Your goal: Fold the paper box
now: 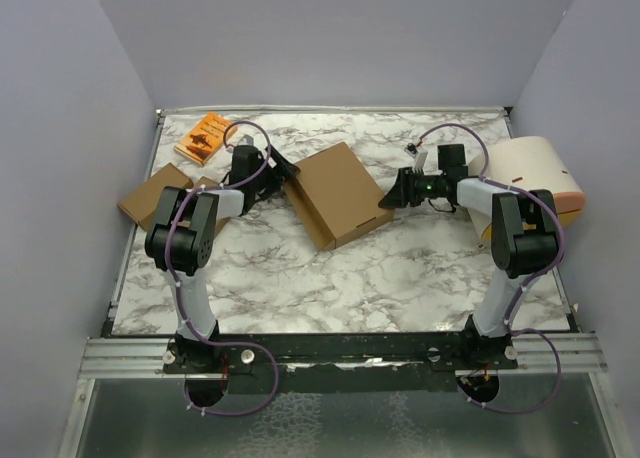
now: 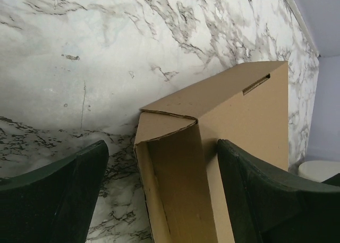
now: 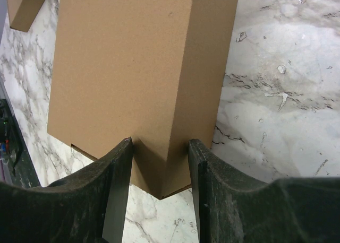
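Clamping one corner of the large plain brown cardboard paper box, the right end effector presses a finger against each of the two walls that meet there. The box lies flat near the middle of the marble-patterned counter, between the two arms. The left end effector stands wide at the opposite end and grips nothing. That end of the box gapes, and its small corner flap is only partly folded in.

Probable faults:
- With one corner held, any push from the left is likely to pivot or slide the box on the smooth counter.
- The untucked flap can buckle or spring outward if a finger meets it off-line.
- Excess clamping force may crush the held corner.
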You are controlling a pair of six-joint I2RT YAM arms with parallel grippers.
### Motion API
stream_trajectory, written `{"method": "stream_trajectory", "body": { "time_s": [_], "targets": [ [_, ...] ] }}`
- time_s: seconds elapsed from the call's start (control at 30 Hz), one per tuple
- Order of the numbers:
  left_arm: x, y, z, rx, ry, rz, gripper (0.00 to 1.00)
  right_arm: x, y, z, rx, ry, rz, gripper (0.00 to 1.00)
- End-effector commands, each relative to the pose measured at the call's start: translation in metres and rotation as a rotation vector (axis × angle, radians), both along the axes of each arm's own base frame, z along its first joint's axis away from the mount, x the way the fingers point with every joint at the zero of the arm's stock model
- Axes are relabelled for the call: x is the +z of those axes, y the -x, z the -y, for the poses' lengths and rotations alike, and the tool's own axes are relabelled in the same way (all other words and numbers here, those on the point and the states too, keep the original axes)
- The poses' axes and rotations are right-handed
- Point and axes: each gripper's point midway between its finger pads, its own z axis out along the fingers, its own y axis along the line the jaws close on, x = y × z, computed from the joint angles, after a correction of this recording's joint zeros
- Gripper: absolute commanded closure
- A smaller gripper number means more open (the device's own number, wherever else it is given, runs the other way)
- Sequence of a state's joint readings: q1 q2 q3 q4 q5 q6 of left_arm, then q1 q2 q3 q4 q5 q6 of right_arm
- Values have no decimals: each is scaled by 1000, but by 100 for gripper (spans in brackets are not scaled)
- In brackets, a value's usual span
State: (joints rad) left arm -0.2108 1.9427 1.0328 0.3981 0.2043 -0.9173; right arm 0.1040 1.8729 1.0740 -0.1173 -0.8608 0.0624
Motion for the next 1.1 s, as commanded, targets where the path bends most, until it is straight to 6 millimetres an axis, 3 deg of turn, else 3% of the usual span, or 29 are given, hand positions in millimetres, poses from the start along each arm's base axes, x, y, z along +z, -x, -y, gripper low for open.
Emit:
{"method": "stream_trajectory", "body": {
  "time_s": [0.0, 0.13, 0.2, 0.47, 0.77, 1.07],
  "targets": [
    [7, 1, -8, 36, -10, -24, 20, -40, 15, 5, 5, 88, -86, 56],
    [10, 0, -8, 46, -18, -43, 32, -40, 15, 5, 5, 89, -87, 56],
    [12, -2, -8, 52, -15, -51, 43, -41, 15, 5, 6, 88, -88, 57],
    [7, 0, -8, 48, -65, -91, 44, -41, 15, 5, 5, 90, -88, 57],
    [18, -5, -15, 61, -120, -84, 38, -42, 16, 5, 7, 88, -93, 57],
    [21, -7, -11, 43, -176, -83, 52, -43, 16, 4, 10, 91, -95, 57]
  ]
}}
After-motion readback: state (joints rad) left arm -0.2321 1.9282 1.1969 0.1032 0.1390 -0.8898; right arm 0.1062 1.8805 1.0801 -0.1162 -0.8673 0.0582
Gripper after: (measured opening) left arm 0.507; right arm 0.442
